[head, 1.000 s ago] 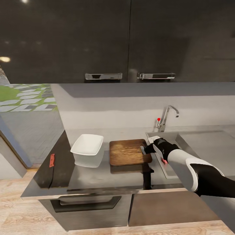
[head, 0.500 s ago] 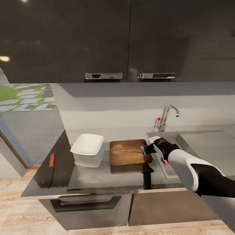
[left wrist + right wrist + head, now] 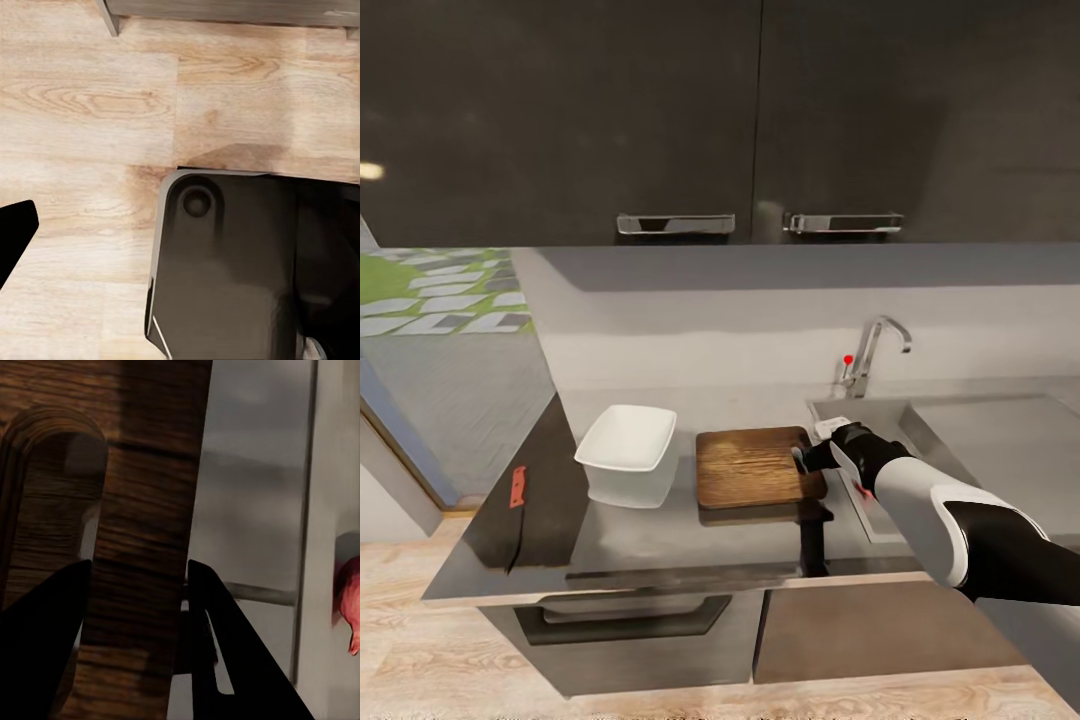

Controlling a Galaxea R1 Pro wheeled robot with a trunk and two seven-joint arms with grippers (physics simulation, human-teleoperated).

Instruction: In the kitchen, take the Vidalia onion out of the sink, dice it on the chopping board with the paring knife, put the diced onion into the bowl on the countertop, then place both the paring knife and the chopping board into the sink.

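Right gripper [image 3: 807, 462] at the right edge of the brown wooden chopping board [image 3: 755, 466], fingers closed on that edge, clamped. Small pink onion [image 3: 349, 598] lies in the grey steel sink [image 3: 880, 415], right of the board. The board is held just above the grey countertop [image 3: 660, 540]. Left gripper's state: cannot tell.

The chopping board [image 3: 756, 467] is just above the countertop [image 3: 660, 540] between the bowl [image 3: 626, 455] and the sink [image 3: 920, 430], and the right gripper [image 3: 807, 460] grips its sink-side edge. Bare counter lies along the front edge and behind the board towards the faucet [image 3: 872, 355]. The paring knife [image 3: 517, 505] lies near the counter's left end.
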